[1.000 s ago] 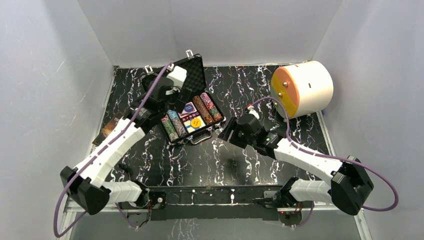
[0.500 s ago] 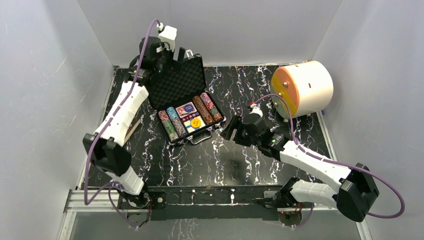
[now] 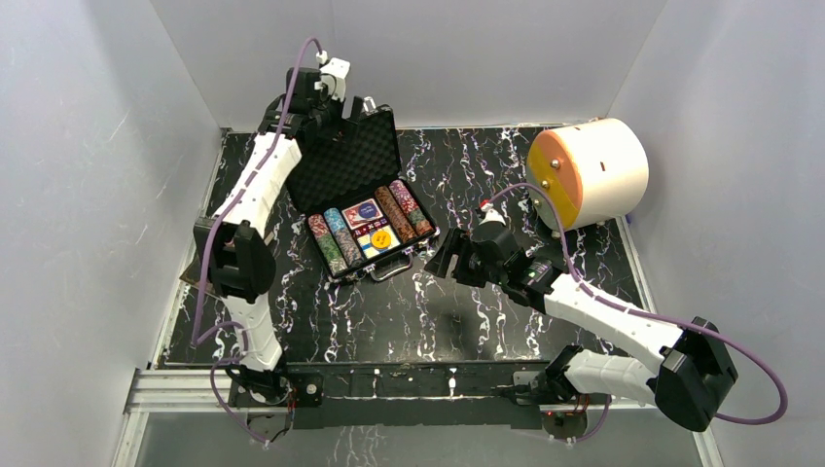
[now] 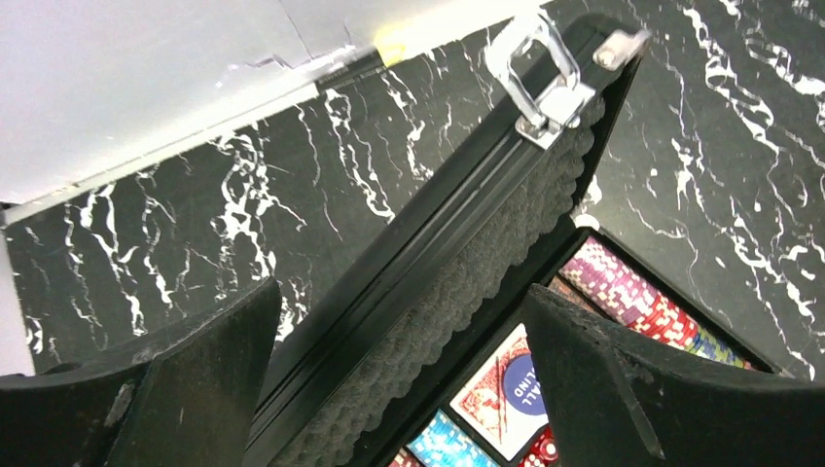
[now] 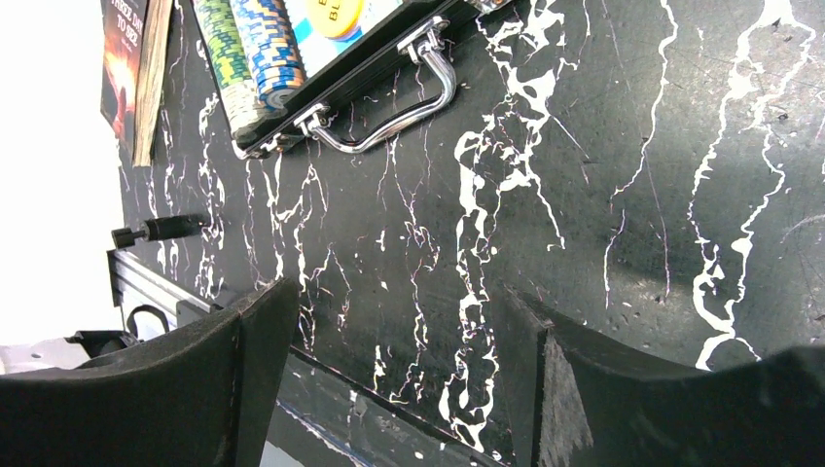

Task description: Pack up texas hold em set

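Poker case (image 3: 342, 185): left gripper (image 4: 399, 321), fingers apart, straddles its raised lid (image 4: 428, 258). Chips (image 3: 333, 244) sit packed inside, mid-table. Right gripper (image 5: 399, 302), apart and empty, hovers near the handle (image 5: 389, 117). Closing and latching remain.

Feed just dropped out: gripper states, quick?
Left gripper: open, fingers either side of the case lid.
Right gripper: open, holding nothing.

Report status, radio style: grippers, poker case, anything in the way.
Left gripper open, straddling raised lid edge. Right gripper open, empty, near handle. Case open, chips seated. No obstruction seen.
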`<state>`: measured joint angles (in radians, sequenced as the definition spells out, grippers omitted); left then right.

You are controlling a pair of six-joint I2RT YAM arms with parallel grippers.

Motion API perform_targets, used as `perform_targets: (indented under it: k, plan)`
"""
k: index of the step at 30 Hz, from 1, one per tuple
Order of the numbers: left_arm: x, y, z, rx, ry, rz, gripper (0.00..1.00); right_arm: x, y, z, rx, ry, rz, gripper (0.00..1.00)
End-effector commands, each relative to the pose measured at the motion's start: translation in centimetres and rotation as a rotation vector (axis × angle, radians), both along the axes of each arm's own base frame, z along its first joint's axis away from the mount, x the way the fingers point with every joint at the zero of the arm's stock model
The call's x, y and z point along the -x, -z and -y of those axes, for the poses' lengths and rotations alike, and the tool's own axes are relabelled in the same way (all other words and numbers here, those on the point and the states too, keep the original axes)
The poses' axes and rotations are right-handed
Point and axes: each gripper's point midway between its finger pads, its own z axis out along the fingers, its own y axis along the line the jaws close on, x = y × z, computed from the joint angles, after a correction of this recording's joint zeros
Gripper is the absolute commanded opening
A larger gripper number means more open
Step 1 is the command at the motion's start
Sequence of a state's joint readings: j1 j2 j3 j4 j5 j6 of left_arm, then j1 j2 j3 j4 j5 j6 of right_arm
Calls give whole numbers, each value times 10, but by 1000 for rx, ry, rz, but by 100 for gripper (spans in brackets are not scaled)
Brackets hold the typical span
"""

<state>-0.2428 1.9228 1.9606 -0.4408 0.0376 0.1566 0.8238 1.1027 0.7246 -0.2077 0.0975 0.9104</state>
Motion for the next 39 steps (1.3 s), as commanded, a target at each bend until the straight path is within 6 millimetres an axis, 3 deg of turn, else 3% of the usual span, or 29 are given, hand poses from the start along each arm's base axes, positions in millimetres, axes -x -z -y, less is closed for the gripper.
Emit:
perform_targets:
  k: [1, 6, 9, 14, 17, 21, 26, 29, 34, 39]
  plan:
    - [11, 13, 4, 27, 41, -65, 90, -5, -12, -6, -41, -9, 36, 80]
    - [33, 17, 21, 121, 111, -118, 67, -6, -10, -3, -32, 3, 35, 80]
    - [50, 14, 28, 173, 133, -142, 63, -6, -11, -2, -39, 13, 39, 80]
    - [88, 8, 39, 276, 185, -190, 64, -9, -13, -2, -42, 24, 50, 80]
    - [112, 4, 50, 347, 243, -225, 71, -10, -13, 0, -35, 32, 51, 80]
    - [151, -20, 72, 463, 405, -246, 77, -11, -13, 2, -28, 44, 53, 80]
    - [180, -45, 75, 533, 464, -169, 81, -11, -17, 6, -40, 62, 69, 79]
    - [190, -33, 74, 566, 435, -197, 82, -13, -15, 7, -29, 75, 64, 79]
    - [202, 30, 72, 628, 314, -386, 79, -21, -4, 15, 87, 98, 38, 74]
    - [208, 83, 72, 600, 227, -505, 66, -52, -5, 19, 216, 109, 73, 65]
